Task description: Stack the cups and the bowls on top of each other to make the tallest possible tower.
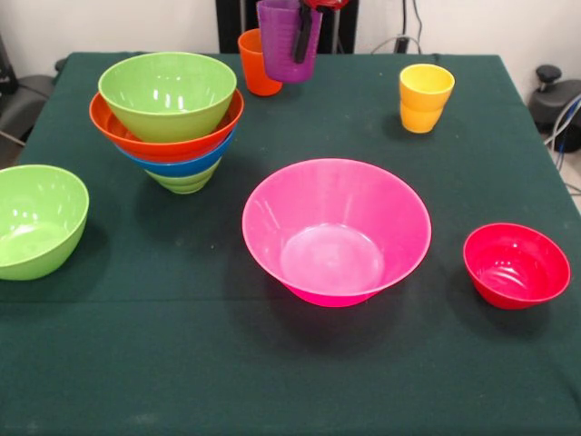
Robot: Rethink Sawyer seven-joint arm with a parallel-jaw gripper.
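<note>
My gripper (302, 44) comes in at the top edge, shut on the rim of a translucent purple cup (283, 45), with one black finger (303, 36) showing against the cup's wall. The cup hangs upright, partly covering an orange cup (254, 65) behind it. To the left stands the tower (168, 127): a lime green bowl (186, 180) at the bottom, then a blue bowl (177, 165), an orange bowl (159, 143) and a lime green bowl (168, 91) on top, all open side up. A yellow cup (425, 97) stands apart at the back right.
A large pink bowl (336, 232) sits mid-table. A small red bowl (516, 265) is at the right, and another lime green bowl (36, 221) at the left edge. The dark green cloth (272, 381) covers the table.
</note>
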